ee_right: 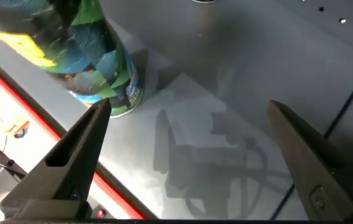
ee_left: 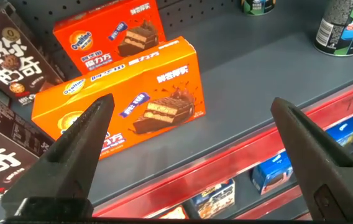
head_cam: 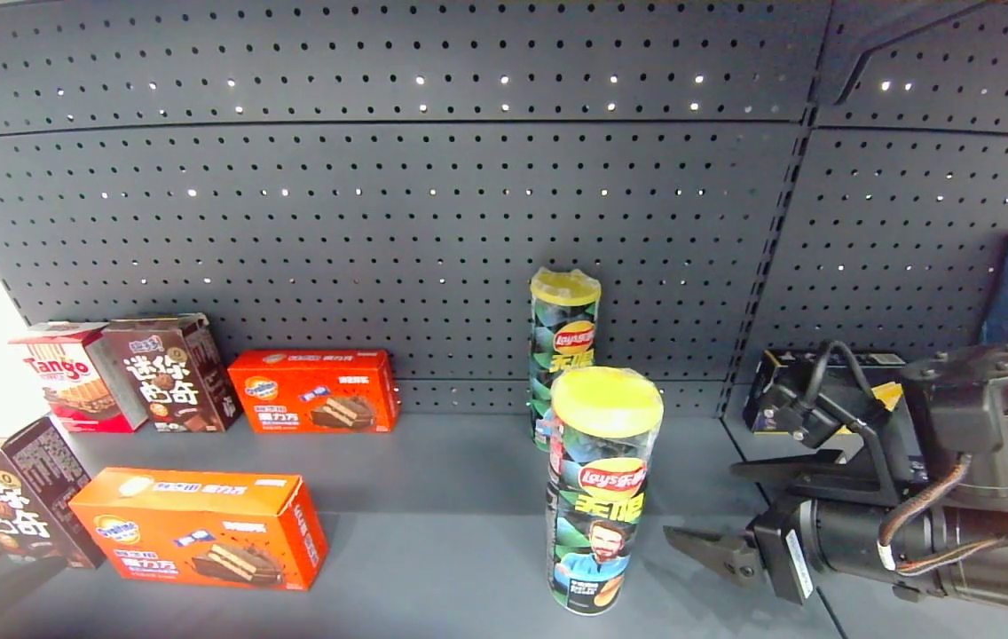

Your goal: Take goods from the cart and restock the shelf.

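Observation:
Two chip cans with yellow lids stand upright on the grey shelf (head_cam: 451, 550), the front can (head_cam: 602, 488) close to the edge and the rear can (head_cam: 564, 346) by the pegboard. My right gripper (head_cam: 699, 500) is open just to the right of the front can, holding nothing. In the right wrist view the right gripper (ee_right: 189, 106) hangs over bare shelf, the front can (ee_right: 96, 56) beside one finger. My left gripper (ee_left: 192, 102) is open and empty in front of the front orange box (ee_left: 127, 93), near the shelf's red front edge (ee_left: 238, 149).
Orange boxes lie at the front (head_cam: 202, 528) and back (head_cam: 313, 390) of the shelf's left half. Brown and red snack boxes (head_cam: 127, 373) stand further left. A black box (head_cam: 779, 382) sits behind the right arm. Blue packs (ee_left: 276, 171) fill the lower shelf.

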Controlling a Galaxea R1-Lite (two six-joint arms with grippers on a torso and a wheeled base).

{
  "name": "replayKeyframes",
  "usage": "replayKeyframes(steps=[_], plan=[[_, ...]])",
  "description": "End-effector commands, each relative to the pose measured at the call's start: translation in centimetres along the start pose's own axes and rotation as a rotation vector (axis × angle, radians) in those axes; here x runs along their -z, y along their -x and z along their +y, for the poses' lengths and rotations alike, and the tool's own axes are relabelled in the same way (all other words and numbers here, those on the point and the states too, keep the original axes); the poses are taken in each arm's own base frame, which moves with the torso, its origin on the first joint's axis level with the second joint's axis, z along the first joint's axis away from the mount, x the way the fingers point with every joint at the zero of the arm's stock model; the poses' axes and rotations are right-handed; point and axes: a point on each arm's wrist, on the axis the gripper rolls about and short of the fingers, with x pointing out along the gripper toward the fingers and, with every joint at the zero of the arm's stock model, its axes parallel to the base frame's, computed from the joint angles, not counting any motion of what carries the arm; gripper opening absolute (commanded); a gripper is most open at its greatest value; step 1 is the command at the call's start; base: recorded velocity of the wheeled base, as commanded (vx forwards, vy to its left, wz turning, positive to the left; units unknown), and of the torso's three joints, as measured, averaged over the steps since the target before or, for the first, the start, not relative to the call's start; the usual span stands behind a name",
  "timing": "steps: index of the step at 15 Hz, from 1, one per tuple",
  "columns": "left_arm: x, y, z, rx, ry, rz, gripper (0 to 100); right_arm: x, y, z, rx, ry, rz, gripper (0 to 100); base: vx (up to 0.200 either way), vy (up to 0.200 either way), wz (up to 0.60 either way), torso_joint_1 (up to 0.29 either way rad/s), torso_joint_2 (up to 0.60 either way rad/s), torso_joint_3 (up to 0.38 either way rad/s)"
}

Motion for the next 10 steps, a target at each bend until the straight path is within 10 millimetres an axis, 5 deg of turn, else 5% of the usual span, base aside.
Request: replayKeyframes(steps=[1,10], plan=[[0.0,-0.1,0.0,0.0,0.001,0.003,100,-0.2,-1.2,0.2,-0.008,0.006,0.022,100,0.0,0.0,0.0,0.0,0.0,0.0],[0.1,0.2,0.0,-0.002,0.001,-0.007,100,-0.5,-3.0,0.8,-0.027,0.018,0.025,100,0.0,0.0,0.0,0.0,0.0,0.0]])
